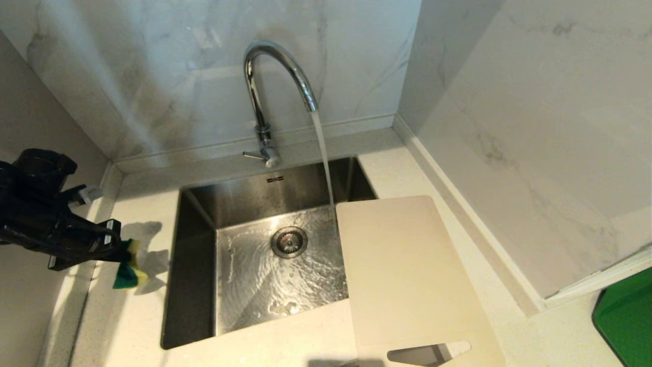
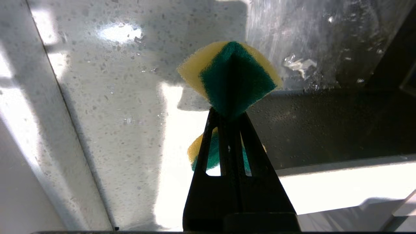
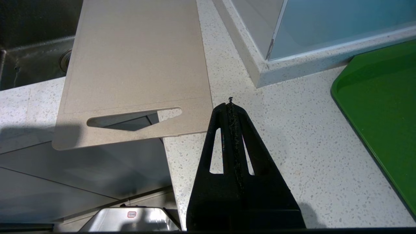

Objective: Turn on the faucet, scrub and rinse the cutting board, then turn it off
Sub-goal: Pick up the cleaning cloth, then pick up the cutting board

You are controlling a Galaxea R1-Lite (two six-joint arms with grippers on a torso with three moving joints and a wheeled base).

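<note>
Head view, sink [image 1: 196, 265] holding running water

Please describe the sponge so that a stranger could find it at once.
Start at the steel sink and look over the counter on its left. There the left end effector pinches a small sponge, the only green-and-yellow thing there.

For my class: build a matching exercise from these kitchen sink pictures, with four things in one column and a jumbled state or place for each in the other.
Things:
1. faucet
2. cutting board
3. sponge
4. right gripper

States:
A. pinched in the left gripper
B. shut on nothing, above the counter
C. pouring water
D. lying across the sink's right edge

Pairs: 1-C, 2-D, 3-A, 4-B
</note>
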